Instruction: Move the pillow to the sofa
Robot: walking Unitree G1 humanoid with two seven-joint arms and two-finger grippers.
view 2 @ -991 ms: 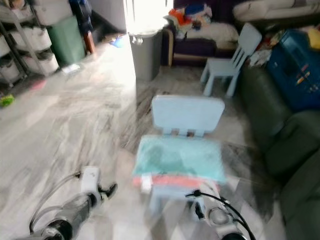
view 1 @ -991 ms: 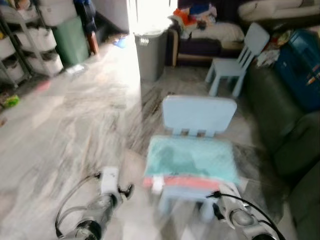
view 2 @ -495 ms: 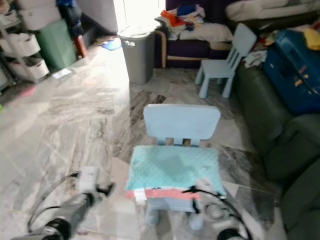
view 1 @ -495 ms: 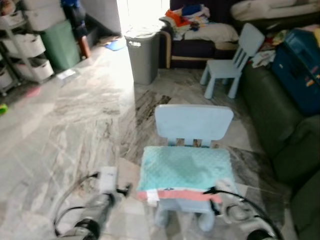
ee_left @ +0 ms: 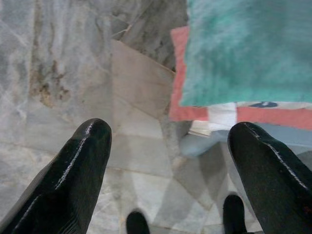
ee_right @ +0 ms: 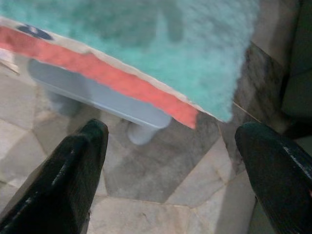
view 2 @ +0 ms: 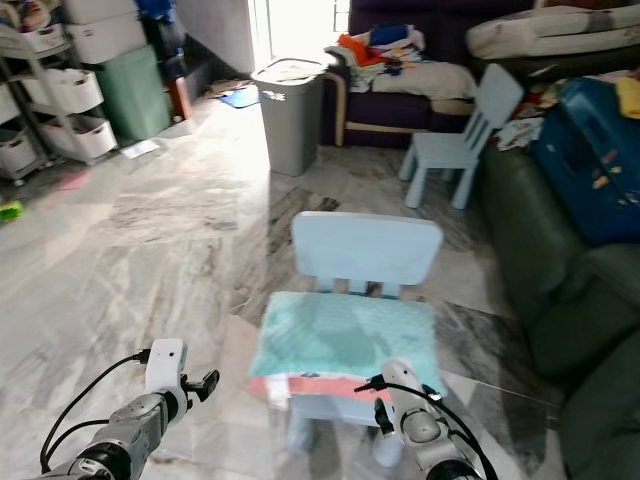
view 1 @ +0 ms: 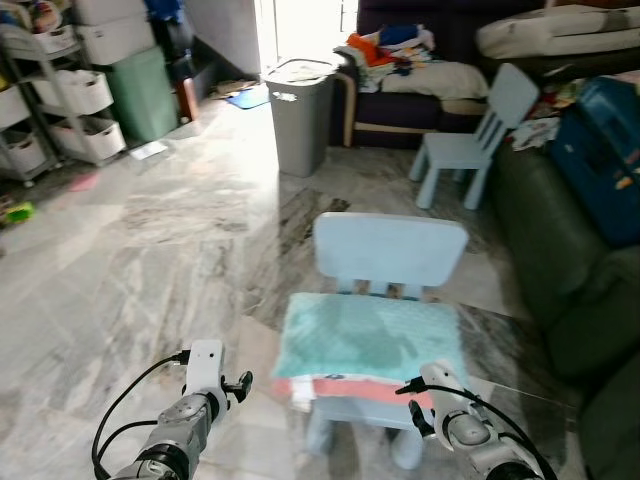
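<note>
A teal pillow (view 1: 370, 338) with a coral-red edge lies flat on the seat of a small light-blue child's chair (view 1: 390, 248) just ahead of me. The dark green sofa (view 1: 560, 270) runs along the right, close to the chair. My left arm (view 1: 203, 378) is low, left of the chair; its gripper (ee_left: 168, 131) is open above the floor, near the pillow's front left corner (ee_left: 243, 53). My right arm (view 1: 448, 412) is low at the chair's front right; its gripper (ee_right: 173, 131) is open just below the pillow's red edge (ee_right: 112, 75). Neither gripper touches the pillow.
A grey bin (view 1: 300, 112) and a second blue child's chair (view 1: 468, 138) stand farther back. A dark couch with piled clothes (view 1: 420, 70) is behind them. A blue case (view 1: 605, 150) rests on the green sofa. Shelves with white bins (view 1: 60, 95) line the left. Marble floor (view 1: 130, 250) lies open on the left.
The whole picture has shifted and sharpened as the camera moved. The chair and pillow lie as before. Both arms stay low in front of the chair.
</note>
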